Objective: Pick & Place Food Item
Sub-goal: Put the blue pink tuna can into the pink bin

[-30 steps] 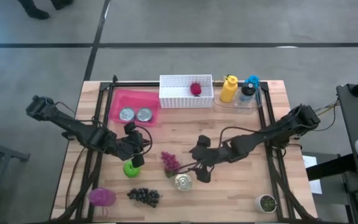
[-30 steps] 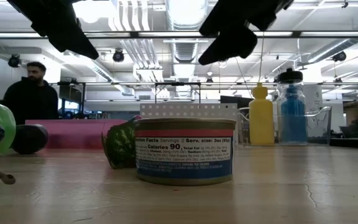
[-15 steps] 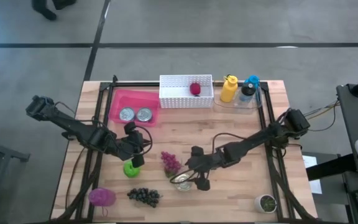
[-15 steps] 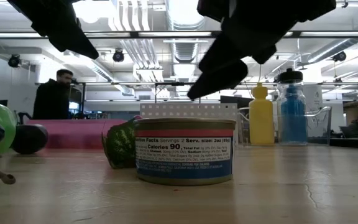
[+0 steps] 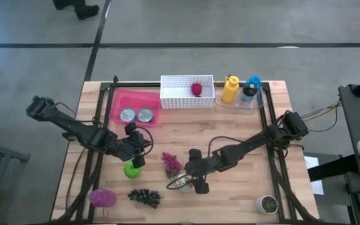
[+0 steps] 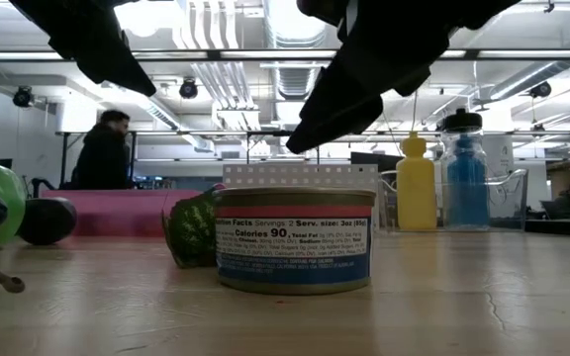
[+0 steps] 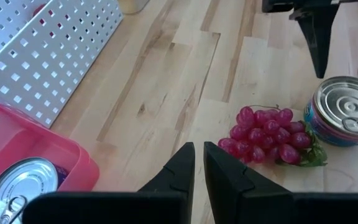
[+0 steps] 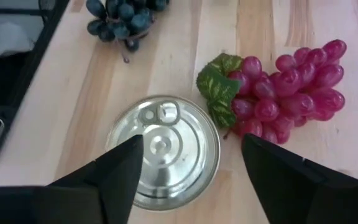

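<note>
So on the far left of the wooden table (image 5: 242, 128) there's a fuzzy purple thing (image 5: 102, 198) near the front edge, then a green apple (image 5: 132, 169) with the left gripper (image 5: 136, 160) parked right over it, fingers pinched almost completely together with nothing between them. Behind that sits a pink bin (image 5: 134, 100) holding two silver cans (image 5: 136, 115). A bunch of dark grapes (image 5: 145, 197) lies at the front.

Moving along, red grapes (image 8: 284, 84) lie just beside the tin can (image 8: 161, 148), their green leaf touching its rim. The can stands upright on the table, pull-tab lid up, front-center. The right gripper (image 8: 191, 171) hangs directly above it, fingers spread wide on either side of the lid, not gripping anything; the low view shows the fingers up above the can's top.

At the back there's a white perforated basket (image 5: 187, 99) with a red fruit (image 5: 197, 89) inside, then a yellow bottle (image 5: 230, 89) and a blue-capped bottle (image 5: 250, 89). A small round green item (image 5: 268, 204) sits at the front right corner.
</note>
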### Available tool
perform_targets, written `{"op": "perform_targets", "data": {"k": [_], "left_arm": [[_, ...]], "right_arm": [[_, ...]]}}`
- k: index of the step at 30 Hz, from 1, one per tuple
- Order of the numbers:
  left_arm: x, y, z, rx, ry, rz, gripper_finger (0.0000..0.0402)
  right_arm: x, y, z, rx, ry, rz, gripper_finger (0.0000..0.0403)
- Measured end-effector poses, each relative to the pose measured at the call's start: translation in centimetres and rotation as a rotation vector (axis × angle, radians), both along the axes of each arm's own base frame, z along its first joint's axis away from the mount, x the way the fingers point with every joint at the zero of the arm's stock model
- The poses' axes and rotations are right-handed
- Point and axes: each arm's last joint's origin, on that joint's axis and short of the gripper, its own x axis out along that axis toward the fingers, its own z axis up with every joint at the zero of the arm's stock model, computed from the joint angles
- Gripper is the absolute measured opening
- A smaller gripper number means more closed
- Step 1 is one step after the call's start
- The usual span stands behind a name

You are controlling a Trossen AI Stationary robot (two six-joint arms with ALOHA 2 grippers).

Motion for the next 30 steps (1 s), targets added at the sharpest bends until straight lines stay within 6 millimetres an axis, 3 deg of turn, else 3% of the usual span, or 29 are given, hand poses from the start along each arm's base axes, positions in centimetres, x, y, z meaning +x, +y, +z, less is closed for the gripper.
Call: {"op": "perform_targets", "data": {"k": [10, 30], "left_arm": [[0.00, 0.00, 0.00, 0.000, 0.000, 0.000, 0.0039], [0.00, 0.00, 0.00, 0.000, 0.000, 0.000, 0.0039]], "right_arm": [[-0.14, -0.18, -0.38, 0.005, 0.014, -0.015, 0.0217], [-0.03, -0.18, -0.17, -0.006, 0.002, -0.018, 0.0205]]}}
